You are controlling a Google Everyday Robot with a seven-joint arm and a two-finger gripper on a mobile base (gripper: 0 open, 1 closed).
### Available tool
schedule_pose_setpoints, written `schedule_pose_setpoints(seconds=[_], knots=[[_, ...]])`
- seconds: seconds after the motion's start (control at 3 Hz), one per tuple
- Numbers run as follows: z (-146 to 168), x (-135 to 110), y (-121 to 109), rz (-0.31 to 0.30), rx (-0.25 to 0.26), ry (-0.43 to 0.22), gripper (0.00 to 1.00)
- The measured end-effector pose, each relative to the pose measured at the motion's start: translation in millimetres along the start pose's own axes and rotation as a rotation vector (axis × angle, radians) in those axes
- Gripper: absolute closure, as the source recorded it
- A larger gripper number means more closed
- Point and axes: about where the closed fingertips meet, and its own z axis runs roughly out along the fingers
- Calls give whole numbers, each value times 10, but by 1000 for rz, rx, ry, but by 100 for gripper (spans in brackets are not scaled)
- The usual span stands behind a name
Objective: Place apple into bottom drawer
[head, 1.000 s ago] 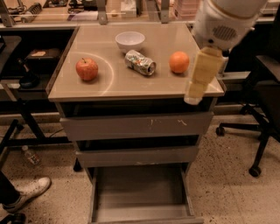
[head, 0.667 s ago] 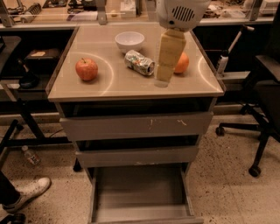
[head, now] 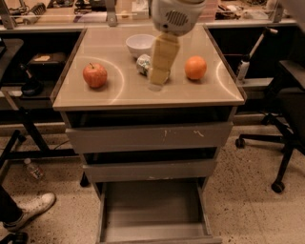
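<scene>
End effector: the pale, elongated end effector (head: 156,84) hangs down from the white arm (head: 177,14) over the middle of the worktop (head: 143,97). How high its tip is cannot be told, nor can contact with the surface.
End effector state: it cannot be told whether it is open or closed. It carries nothing that can be seen.
Apple: the red apple (head: 95,75) sits on the left part of the worktop, stem up. It is well apart from the end effector, with bare surface between them.
Bottom drawer: the bottom drawer (head: 152,209) is pulled out toward the camera, below the front edge of the worktop. Its plain grey floor is in full view.
Upper drawers: the top drawer (head: 150,137) and the middle drawer (head: 150,169) each sit slightly out, with scuffed grey fronts.
Orange: the orange (head: 196,67) rests to the right of the end effector, near but not touching it.
Bowl: the white bowl (head: 138,44) stands toward the back of the worktop, behind the end effector.
Silvery item: a small silvery item (head: 142,65) lies just in front of the bowl, mostly hidden by the end effector.
Floor, left: a white shoe (head: 29,209) and a small plastic bottle (head: 34,169) are on the speckled floor.
Right side: a dark office chair (head: 286,109) stands beside the cabinet.
</scene>
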Motion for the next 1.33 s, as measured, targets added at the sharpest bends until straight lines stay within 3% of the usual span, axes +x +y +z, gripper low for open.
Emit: schedule_pose_setpoints(seconds=[0.67,1.33], knots=[[756,-862,-552,-87,-66,-67,0],[830,-954,-618,-79,-63,-107,0]])
